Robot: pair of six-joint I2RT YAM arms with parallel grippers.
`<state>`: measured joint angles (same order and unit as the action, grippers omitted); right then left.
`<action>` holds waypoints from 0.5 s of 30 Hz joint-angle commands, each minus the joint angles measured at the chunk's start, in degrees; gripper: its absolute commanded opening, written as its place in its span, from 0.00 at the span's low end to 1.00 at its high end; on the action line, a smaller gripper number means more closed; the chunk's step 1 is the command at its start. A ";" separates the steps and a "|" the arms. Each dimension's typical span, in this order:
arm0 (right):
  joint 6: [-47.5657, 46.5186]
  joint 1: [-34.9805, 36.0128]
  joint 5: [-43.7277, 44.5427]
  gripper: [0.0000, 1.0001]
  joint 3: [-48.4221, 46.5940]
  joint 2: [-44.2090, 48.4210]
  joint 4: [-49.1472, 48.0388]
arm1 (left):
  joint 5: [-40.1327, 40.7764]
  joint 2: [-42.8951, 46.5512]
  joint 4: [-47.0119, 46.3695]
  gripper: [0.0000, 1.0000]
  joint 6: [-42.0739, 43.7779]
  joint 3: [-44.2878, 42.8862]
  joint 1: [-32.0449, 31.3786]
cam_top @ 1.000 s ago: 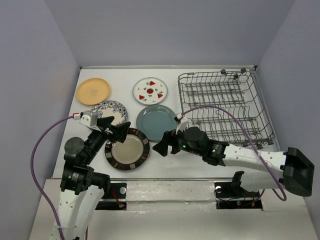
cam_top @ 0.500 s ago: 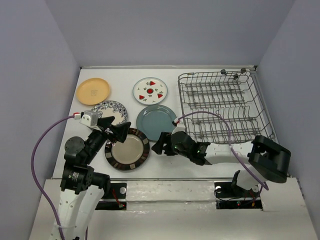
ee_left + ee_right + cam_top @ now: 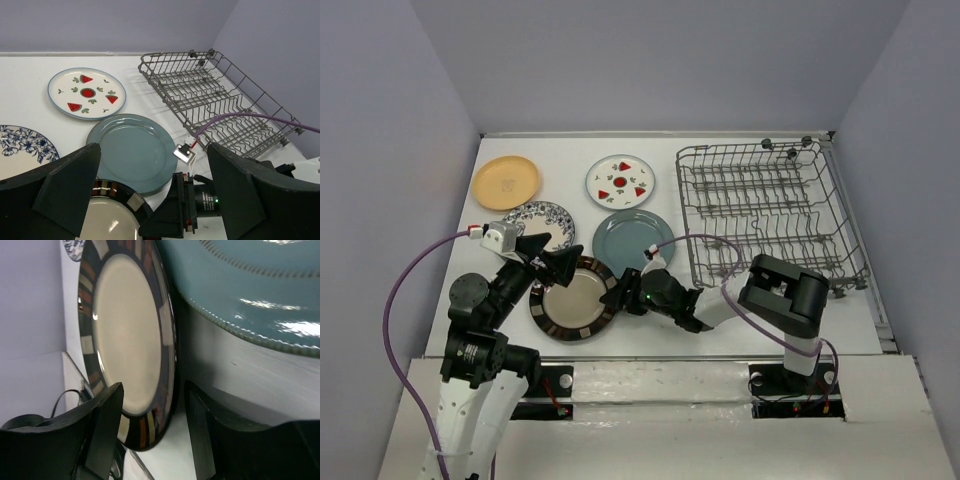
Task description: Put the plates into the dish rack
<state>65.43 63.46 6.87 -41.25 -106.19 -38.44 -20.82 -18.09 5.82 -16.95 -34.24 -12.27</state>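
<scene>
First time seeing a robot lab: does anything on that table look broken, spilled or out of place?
Nothing stands out. The orange plate, fruit-marked plate, floral plate, teal plate and brown-rimmed plate lie flat and unbroken on the table, and the dish rack stands level and empty on the right.

A white flat tabletop (image 3: 570,160) sits boxed in by plain lavender panels: a back wall (image 3: 650,60), a left wall (image 3: 380,150) and a right wall (image 3: 910,120). The light is soft and even. A pale glossy ledge (image 3: 650,372) runs along the near edge.
</scene>
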 commanded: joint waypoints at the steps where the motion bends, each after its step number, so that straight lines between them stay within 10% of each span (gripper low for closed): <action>1: 4.00 0.52 -0.81 0.57 -0.67 -5.07 -8.67 | -1.51 0.68 -2.84 0.99 0.08 -1.36 0.06; 15: 10.42 0.52 -0.20 0.07 3.01 -7.03 -14.04 | -1.77 0.86 -2.92 0.99 0.08 -1.36 -0.12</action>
<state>76.66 63.46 4.93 -40.95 -115.57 -52.60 -21.04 -17.87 5.80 -16.95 -34.24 -12.27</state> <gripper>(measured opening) 0.113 0.990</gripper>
